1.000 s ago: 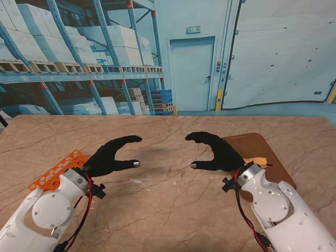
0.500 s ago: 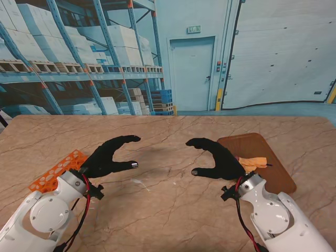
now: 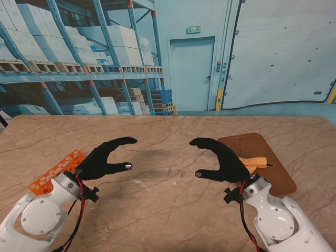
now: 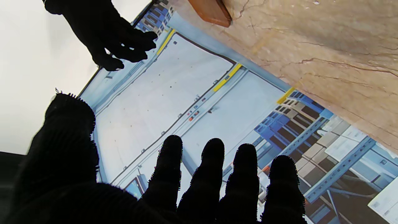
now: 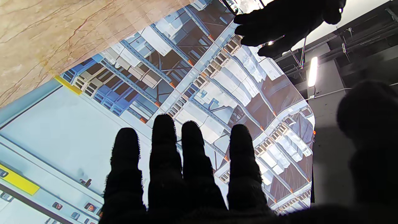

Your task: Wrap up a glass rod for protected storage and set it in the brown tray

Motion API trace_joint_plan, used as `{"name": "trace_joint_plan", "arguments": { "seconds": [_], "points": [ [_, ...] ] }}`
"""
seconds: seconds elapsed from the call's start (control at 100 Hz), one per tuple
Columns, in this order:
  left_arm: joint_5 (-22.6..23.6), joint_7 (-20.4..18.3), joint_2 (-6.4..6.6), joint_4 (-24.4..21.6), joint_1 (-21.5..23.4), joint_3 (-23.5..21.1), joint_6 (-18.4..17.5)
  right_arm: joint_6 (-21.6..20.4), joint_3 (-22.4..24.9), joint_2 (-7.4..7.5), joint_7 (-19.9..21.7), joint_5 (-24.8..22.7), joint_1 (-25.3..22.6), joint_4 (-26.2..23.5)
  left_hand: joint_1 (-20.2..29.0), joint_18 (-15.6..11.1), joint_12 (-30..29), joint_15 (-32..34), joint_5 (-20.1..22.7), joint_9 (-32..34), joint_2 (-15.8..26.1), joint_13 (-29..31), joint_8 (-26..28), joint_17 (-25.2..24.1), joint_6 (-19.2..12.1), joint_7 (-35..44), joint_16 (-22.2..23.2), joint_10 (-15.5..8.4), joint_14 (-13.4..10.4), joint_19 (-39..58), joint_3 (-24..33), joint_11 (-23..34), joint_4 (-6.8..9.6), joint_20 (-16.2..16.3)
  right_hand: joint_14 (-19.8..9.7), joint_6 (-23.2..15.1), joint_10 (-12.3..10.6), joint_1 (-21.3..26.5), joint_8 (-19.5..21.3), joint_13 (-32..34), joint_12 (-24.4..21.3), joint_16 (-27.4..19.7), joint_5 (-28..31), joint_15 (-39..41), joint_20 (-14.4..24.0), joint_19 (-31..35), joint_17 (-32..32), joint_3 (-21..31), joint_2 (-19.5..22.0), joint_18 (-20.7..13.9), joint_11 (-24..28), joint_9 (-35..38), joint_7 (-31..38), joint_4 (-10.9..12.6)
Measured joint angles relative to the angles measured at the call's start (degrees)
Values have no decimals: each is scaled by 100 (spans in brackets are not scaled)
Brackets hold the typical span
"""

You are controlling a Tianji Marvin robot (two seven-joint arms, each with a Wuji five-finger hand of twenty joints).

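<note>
Orange perforated rack (image 3: 56,169) at tabletop's (image 3: 168,210) left edge, part hidden behind left arm. Brown tray (image 3: 262,157) near right edge, tan wrapped bundle (image 3: 253,162) lying in it, just beside right hand (image 3: 223,160). Left hand (image 3: 105,157) well apart from tray. Both black-gloved hands empty, fingers spread, thumbs facing across bare marble centre.

The tabletop (image 3: 173,205) is beige marble with thin brown veins. The tray (image 3: 273,168) is brown, holding a tan bundle (image 3: 253,161). An orange perforated rack (image 3: 52,173) lies at the left edge. Both robot hands are black-gloved: left robot hand (image 3: 107,156), right robot hand (image 3: 223,160).
</note>
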Motion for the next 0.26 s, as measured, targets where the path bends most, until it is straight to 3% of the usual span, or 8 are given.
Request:
{"name": "trace_joint_plan", "arguments": {
  "seconds": [0.13, 0.26],
  "points": [
    [237, 22, 14, -1, -16, 9, 58, 18, -20, 0, 28, 19, 14, -2, 0, 7, -1, -1, 2, 56, 0, 9, 0, 35, 0, -1, 0, -1, 2, -8, 1, 0, 0, 24, 0, 0, 0, 0, 15, 0, 0, 0, 0, 0, 53, 0, 1, 0, 0, 0, 0, 0, 0, 1],
    [169, -36, 27, 20, -55, 35, 133, 78, -70, 5, 71, 53, 48, -2, 0, 9, -2, -1, 2, 56, 1, 9, 0, 36, 0, -1, 0, -1, 4, -11, 1, 0, 0, 70, 0, 0, 0, 0, 24, 0, 0, 0, 0, 0, 55, 0, 1, 0, 0, 0, 0, 0, 0, 1]
  ]
}}
